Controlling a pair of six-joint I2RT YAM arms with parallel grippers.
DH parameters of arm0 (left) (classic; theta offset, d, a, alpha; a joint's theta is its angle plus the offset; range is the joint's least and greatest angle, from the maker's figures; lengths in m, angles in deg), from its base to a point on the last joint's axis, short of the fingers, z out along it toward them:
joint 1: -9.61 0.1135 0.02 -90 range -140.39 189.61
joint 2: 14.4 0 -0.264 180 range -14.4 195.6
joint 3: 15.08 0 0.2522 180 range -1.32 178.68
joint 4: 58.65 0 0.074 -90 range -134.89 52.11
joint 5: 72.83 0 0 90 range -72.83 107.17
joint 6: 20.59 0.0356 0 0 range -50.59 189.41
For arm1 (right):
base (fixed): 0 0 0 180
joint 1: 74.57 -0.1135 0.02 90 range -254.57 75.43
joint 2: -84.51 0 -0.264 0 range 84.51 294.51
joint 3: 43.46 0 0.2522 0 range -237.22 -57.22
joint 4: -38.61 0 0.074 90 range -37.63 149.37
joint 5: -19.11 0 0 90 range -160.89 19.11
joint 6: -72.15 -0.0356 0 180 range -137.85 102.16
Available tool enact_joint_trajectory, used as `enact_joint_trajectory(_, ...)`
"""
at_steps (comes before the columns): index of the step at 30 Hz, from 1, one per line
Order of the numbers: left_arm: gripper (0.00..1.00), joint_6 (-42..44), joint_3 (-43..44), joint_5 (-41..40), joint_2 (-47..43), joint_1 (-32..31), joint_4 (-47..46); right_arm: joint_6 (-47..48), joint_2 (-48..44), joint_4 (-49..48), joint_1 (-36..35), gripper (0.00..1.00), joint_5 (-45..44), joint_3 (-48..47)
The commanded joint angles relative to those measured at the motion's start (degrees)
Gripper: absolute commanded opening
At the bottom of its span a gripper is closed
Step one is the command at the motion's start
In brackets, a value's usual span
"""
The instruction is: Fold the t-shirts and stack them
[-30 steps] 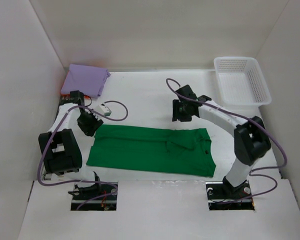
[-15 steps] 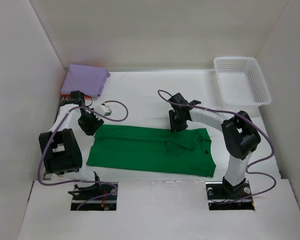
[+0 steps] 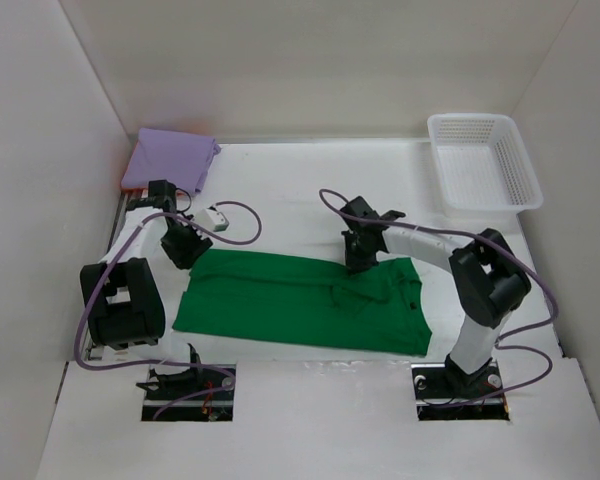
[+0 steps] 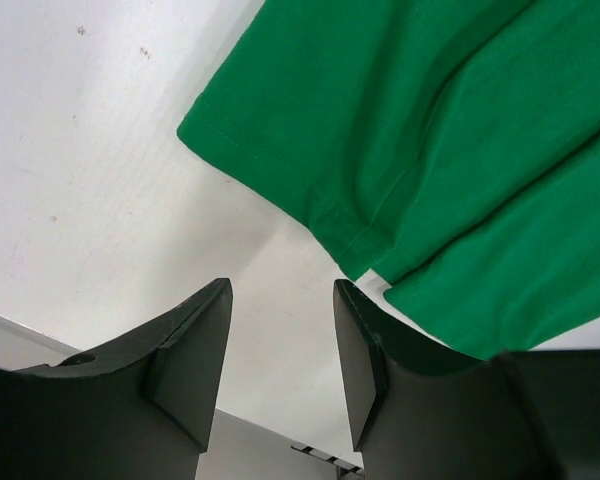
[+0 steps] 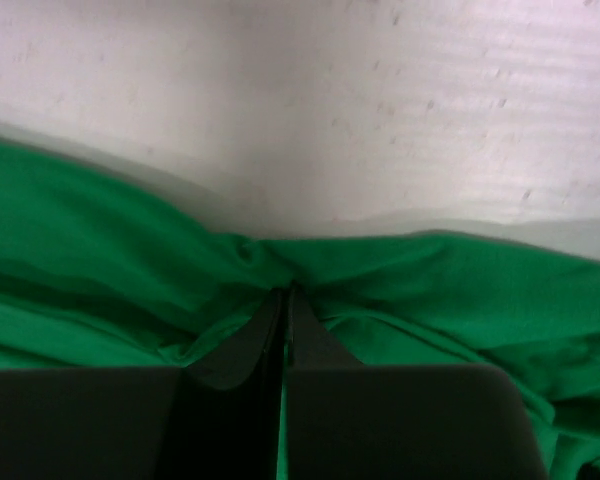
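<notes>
A: What moved?
B: Your right gripper (image 5: 285, 295) has dropped onto the twelve-o'clock edge of the green t-shirt (image 3: 280, 305) spread on the table (image 3: 280, 190), and is pinching its cloth.
A: Left?
B: Your left gripper (image 4: 280, 290) hangs parted; the shirt's corner lies at its one o'clock.

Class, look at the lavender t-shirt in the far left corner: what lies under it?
Only an orange sliver peeks out at the near-left edge of the lavender t-shirt; whatever else lies beneath is covered.

Overhead view facing down; wrist views close over green t-shirt (image 3: 280, 305) (shared by all)
</notes>
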Motion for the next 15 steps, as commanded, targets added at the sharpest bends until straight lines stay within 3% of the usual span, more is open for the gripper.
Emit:
enact_joint_trajectory(1,0.44,-1.05,2.39,0.08,-0.77,-0.59,-0.57,-1.67,-4.65,1.56,-2.35,0.0,0.33,1.31)
enact_joint_trajectory(11,0.44,-0.61,2.56,-1.33,-0.15,-0.32,-1.28,-4.92,-13.35,11.05,-10.6,0.08,3.23,5.7)
enact_joint_trajectory(15,0.44,-0.35,2.65,-1.86,0.29,-0.5,-1.63,-3.78,-12.74,13.17,-14.29,0.19,7.09,6.41)
